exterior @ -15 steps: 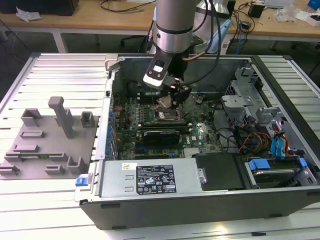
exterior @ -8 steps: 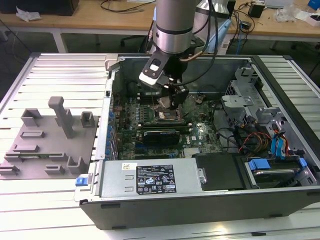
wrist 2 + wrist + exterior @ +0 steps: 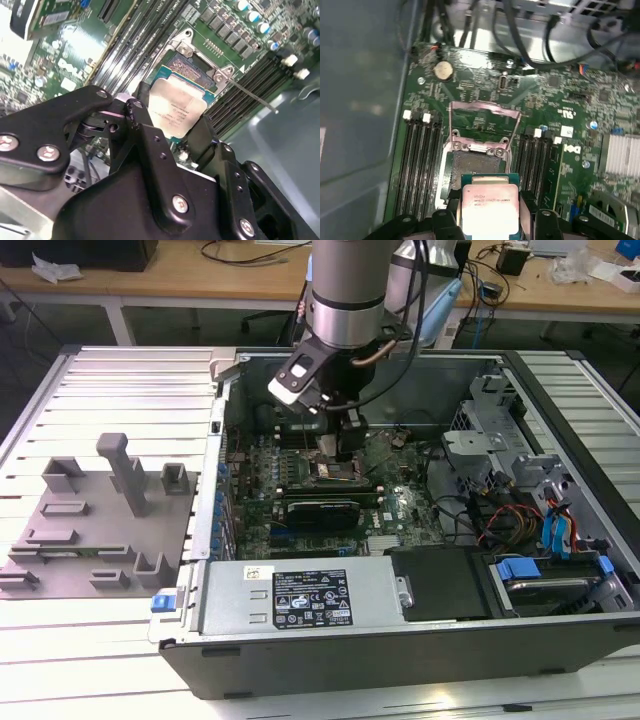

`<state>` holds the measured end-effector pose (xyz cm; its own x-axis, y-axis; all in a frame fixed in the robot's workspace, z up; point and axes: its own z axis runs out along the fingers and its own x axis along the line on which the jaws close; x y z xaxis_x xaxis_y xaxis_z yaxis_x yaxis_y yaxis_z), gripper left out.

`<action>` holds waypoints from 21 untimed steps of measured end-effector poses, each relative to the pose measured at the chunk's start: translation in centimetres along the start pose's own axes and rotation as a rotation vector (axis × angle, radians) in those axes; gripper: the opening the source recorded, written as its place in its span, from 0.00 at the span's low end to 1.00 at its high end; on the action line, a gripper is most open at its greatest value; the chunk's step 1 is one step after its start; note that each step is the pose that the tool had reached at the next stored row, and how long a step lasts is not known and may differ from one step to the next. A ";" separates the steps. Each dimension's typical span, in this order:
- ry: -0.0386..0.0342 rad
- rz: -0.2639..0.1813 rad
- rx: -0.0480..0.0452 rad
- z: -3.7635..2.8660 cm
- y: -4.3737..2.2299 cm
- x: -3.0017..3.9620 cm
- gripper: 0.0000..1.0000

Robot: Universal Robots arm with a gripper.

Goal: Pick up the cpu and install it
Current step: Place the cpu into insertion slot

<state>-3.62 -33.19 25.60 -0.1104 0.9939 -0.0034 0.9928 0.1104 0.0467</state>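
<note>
My gripper [image 3: 345, 452] reaches down into the open computer case [image 3: 412, 474], over the green motherboard [image 3: 400, 500]. In both wrist views it is shut on the cpu [image 3: 490, 202], a small square chip with a silvery top [image 3: 175, 106], with one black finger [image 3: 451, 210] on each side. The chip sits low over the near part of the dark socket [image 3: 470, 167], whose metal frame [image 3: 485, 122] stands flipped open. I cannot tell whether the chip touches the socket.
Memory slots [image 3: 420, 160] flank the socket on both sides. A coin battery [image 3: 443, 71], cables [image 3: 555, 45] and a finned heatsink [image 3: 622, 155] lie around it. Grey fixture blocks [image 3: 100, 520] stand outside the case at the exterior view's left; the power supply [image 3: 300, 600] is in front.
</note>
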 end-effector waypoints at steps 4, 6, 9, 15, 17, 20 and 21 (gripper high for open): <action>-0.0030 0.062 0.0003 0.04 0.00 0.00 0.55; -0.0030 0.062 0.0003 0.04 -0.01 0.00 0.55; -0.0030 0.062 0.0003 0.29 -0.02 0.00 0.55; -0.0031 0.062 0.0004 0.65 -0.04 0.00 0.55; -0.0029 0.062 0.0002 0.66 -0.04 0.00 0.55; -0.0030 0.062 0.0003 1.03 -0.06 0.00 0.55; -0.0029 0.062 0.0002 1.35 -0.07 0.01 0.55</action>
<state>-3.63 -33.19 24.25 -0.0481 0.9988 -0.0034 0.9977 0.0483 0.0467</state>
